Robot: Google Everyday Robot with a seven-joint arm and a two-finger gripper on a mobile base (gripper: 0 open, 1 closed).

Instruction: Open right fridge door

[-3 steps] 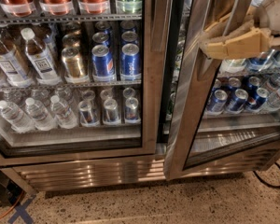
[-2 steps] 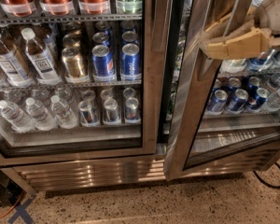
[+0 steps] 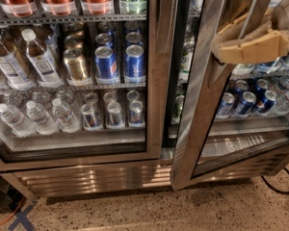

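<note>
Tool (image 3: 218, 47) at right fridge door (image 3: 196, 110), speckled floor (image 3: 159, 210)

Right fridge door (image 3: 196, 114): brushed stainless-steel frame, streaky sheen, around smooth glossy glass. Gripper (image 3: 219, 52), against that frame's upper part: matt tan, plastic-like shell. Cans (image 3: 107, 61): shiny metal. Bottles (image 3: 39, 61): clear plastic. Base grille (image 3: 86, 178): ribbed polished steel. Floor (image 3: 135, 211): speckled, dull, stone-like.

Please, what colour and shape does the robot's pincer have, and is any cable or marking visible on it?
The pincer, at the upper right beside the right fridge door, is tan and wedge-shaped, narrowing toward its tip. Behind it sits a rounded pale grey housing. No cable or marking shows on it.
</note>
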